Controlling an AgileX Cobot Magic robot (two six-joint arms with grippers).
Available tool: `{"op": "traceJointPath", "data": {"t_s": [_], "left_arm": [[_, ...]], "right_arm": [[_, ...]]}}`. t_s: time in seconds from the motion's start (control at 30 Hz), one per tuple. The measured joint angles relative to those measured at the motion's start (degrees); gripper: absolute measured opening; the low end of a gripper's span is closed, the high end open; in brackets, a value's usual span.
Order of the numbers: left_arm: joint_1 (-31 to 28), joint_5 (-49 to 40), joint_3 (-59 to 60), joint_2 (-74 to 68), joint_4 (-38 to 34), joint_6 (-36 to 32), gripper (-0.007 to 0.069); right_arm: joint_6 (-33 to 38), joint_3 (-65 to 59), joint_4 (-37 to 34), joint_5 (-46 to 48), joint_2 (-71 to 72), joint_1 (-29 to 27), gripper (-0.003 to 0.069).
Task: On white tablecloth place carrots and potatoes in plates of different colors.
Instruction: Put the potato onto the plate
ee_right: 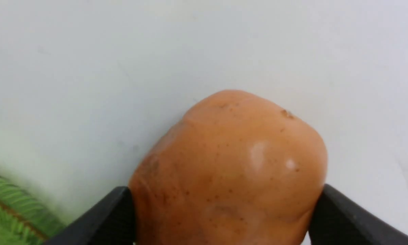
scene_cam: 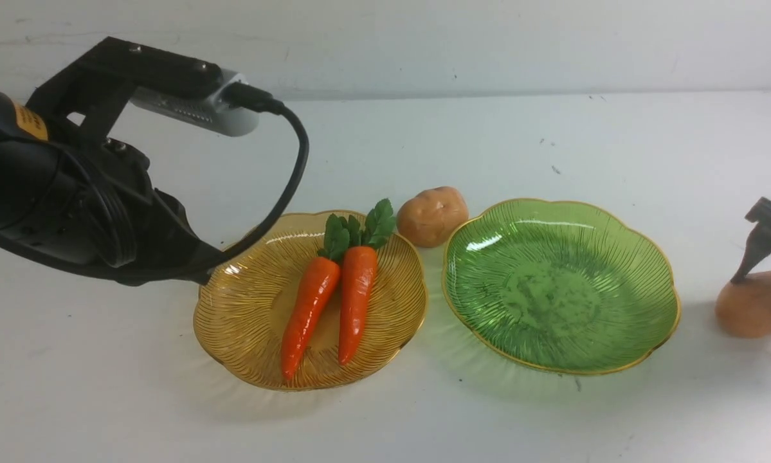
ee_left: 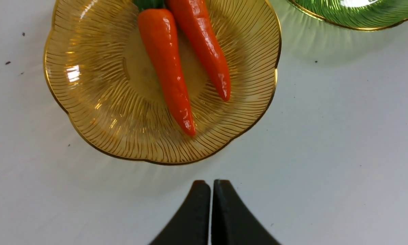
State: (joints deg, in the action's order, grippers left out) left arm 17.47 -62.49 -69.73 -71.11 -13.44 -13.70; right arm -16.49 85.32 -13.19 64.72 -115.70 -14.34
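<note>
Right claw (ee_right: 224,204) apparently pinching edge-cropped potato (ee_right: 231,153)

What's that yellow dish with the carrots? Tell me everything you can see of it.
The amber-yellow plate looks like translucent glass or plastic, flower-shaped with a thin gold rim and fine radiating ribs. It lies flat on the white tablecloth, left of the green plate without touching it. Two carrots lie side by side in it.

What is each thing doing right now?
Yellow plate, holding both carrots.
Carrots, lying side by side.
Green plate, empty.
Back potato, loose on the cloth.
Right potato, just off the cloth, pinched.
Left gripper, shut, empty.
Right gripper, closed on right potato.
</note>
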Motion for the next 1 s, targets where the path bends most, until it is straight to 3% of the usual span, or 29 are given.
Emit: {"op": "traceJointPath", "data": {"t_s": [0.1, 0.2, 0.47, 0.6, 0.73, 1.0], "left_arm": [[0.00, 0.26, 0.00, -0.05, 0.00, 0.00, -0.0004], [0.00, 1.56, 0.00, -0.05, 0.00, 0.00, -0.0004], [0.00, 6.21, 0.00, -3.65, -0.68, -0.86, -0.0004], [0.00, 9.32, -1.34, -7.98, -5.87, -4.93, -0.0004], [0.00, 8.74, -10.88, -16.73, -13.66, -10.79, -0.0004], [1.32, 0.32, -30.23, -33.89, -16.77, -13.03, -0.0004]], "right_arm": [[6.45, 7.22, -4.76, 2.84, 0.46, 2.56, 0.0601], [11.23, 13.29, -8.04, 4.59, 1.34, 9.16, 0.0601], [13.06, 14.37, 3.18, 4.42, -0.47, 25.01, 0.0601], [12.86, 14.37, 4.45, 5.68, -1.53, 27.61, 0.0607], [12.92, 14.41, 5.66, 5.74, -0.97, 27.80, 0.0649], [12.54, 14.41, 2.19, 5.90, 0.83, 28.08, 0.0646]]}}
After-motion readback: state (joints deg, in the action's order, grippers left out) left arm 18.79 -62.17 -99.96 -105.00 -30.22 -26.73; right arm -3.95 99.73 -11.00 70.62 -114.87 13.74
